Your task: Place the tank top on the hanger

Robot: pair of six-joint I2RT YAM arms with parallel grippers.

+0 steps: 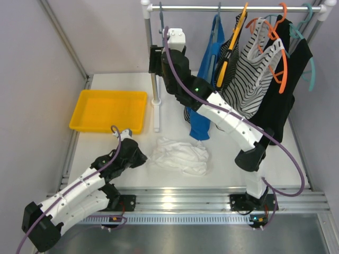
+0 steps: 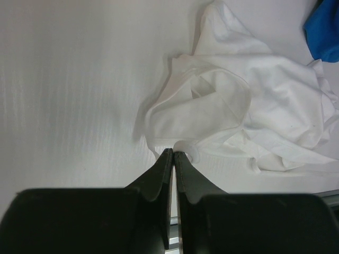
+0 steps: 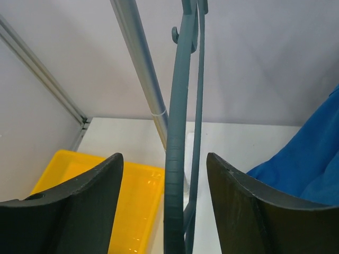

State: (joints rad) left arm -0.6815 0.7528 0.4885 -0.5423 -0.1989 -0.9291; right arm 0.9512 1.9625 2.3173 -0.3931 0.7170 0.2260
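From above, a yellow tray (image 1: 108, 110) sits at about 10 o'clock on your white bench (image 1: 132, 172). Your left hand (image 1: 139, 156) lies low at about 7 o'clock, its fingers (image 2: 159, 174) pressed together. Their tips meet the rolled hem of the tank top (image 1: 180, 154), but you cannot tell whether any cloth is pinched between them. The tank top is a crumpled white heap flat on the bench, near the centre toward 6 o'clock, just to the 3 o'clock side of that hand. Your right hand (image 3: 164, 159) is raised at about 12 o'clock, beside the rack's upright post (image 3: 140, 69). Its fingers are spread apart, and the hanger (image 3: 180, 79) hangs edge-on in the gap between them, a slim grey-blue strip touching neither finger. To the right, a blue top (image 1: 204, 124) and a black-and-white striped top (image 1: 254, 74) hang from the rail (image 1: 238, 8) at about 1 o'clock.
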